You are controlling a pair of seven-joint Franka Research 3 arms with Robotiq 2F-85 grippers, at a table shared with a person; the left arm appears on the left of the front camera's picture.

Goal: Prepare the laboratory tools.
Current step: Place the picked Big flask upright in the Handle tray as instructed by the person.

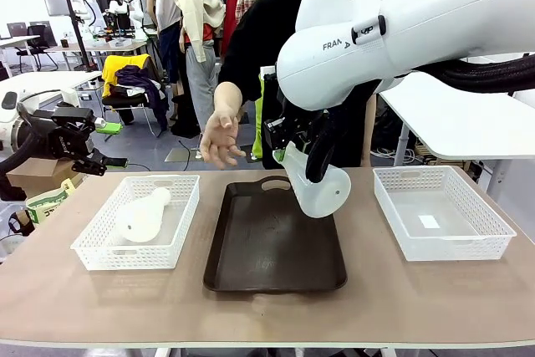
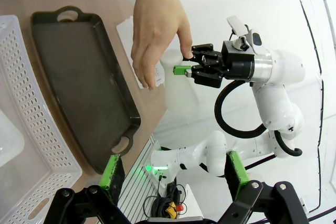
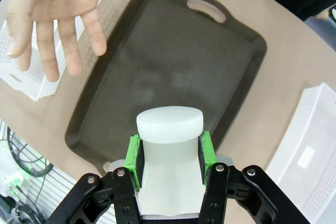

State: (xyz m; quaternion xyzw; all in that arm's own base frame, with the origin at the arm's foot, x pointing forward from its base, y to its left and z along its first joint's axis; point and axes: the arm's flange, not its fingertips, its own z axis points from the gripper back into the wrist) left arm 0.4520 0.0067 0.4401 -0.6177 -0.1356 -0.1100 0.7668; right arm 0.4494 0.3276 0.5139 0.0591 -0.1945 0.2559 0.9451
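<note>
**Operator:** Report the right tool.

**Robot:** My right gripper [image 3: 169,149] is clamped on the neck of a flask [image 3: 169,124], with one green pad on each side. Taking the tray [image 1: 267,248] as the dial, with twelve at the person's side, the flask hangs tilted above the one o'clock corner. Its wide base points down toward four o'clock.

**Operator:** Report the left tool.

**Robot:** My left gripper [image 2: 173,177] has its fingers apart and holds nothing. It sits off the table's edge, out past nine o'clock.

**Operator:** Locate the second flask.

**Robot:** The second flask [image 1: 144,213] lies on its side in the left basket [image 1: 100,261], at nine o'clock from the tray. The right basket [image 1: 493,244] stands at three o'clock.

**Operator:** Any other item near the tray?

**Robot:** The person's hand [image 1: 219,135] is open with its fingers spread. It hovers at eleven o'clock, near the held flask but apart from it.
</note>
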